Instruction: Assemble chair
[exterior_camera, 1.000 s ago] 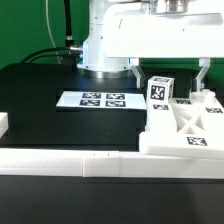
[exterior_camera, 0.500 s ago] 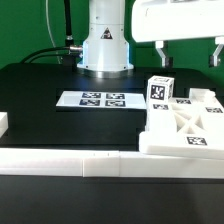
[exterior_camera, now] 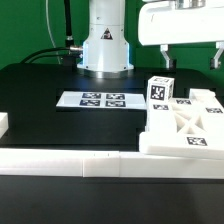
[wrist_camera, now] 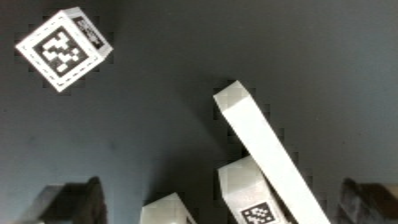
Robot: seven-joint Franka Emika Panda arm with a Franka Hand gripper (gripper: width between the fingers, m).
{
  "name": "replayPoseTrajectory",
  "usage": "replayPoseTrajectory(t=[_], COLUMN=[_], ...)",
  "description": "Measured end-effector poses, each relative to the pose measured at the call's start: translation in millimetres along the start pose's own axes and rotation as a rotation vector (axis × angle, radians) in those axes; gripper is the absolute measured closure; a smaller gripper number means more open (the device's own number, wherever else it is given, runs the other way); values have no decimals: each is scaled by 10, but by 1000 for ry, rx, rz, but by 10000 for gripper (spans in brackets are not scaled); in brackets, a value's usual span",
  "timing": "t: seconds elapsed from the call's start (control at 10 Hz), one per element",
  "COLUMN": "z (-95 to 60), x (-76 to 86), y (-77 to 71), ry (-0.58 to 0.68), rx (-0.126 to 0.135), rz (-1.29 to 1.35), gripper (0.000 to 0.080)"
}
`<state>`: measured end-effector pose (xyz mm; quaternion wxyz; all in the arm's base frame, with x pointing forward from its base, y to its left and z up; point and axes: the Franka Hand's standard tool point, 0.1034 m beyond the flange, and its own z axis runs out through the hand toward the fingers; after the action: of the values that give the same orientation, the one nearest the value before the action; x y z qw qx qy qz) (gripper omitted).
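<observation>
You have the gripper (exterior_camera: 190, 57) raised well above the chair (exterior_camera: 185, 122), near the top of the exterior view on its right side. Its two fingers (exterior_camera: 164, 57) hang spread apart with nothing between them, and no part of the chair touches them.

Compared with a second ago the arm has moved level: then the fingers appeared lower in the exterior view, close to the upper parts of the chair, and the white body of the hand covered much of the robot base (exterior_camera: 106, 45). Half a second ago it was already close to where it is now, and since then it has shifted only slightly. The base is uncovered in the middle of the view.

The chair sits on the black table (exterior_camera: 40, 85) at the exterior view's right, just behind the long white rail (exterior_camera: 70, 160) that runs along the front edge. Its X-braced panel faces up and forward, and a short square post (exterior_camera: 160, 90) with a tag stands upright at its rear left corner. It has not moved across the three moments.

The marker board (exterior_camera: 97, 100) lies flat to the exterior view's left of the chair, apart from it.

In the wrist view you look down on the dark table, a tagged block (wrist_camera: 68, 47) and slanted white posts (wrist_camera: 267, 150), with dark blurred finger tips (wrist_camera: 71, 202) at the edge.
</observation>
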<state>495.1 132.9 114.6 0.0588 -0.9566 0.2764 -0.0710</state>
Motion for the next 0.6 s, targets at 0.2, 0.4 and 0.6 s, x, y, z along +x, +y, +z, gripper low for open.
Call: replayPoseTrajectory(t=[0.2, 0.4, 0.6], z=[155, 205, 197], x=[-268, -335, -332], y=[300, 603, 541], ry=[73, 104, 99], rx=[9, -4, -1], rz=[-237, -259, -267], gripper=[151, 151, 151])
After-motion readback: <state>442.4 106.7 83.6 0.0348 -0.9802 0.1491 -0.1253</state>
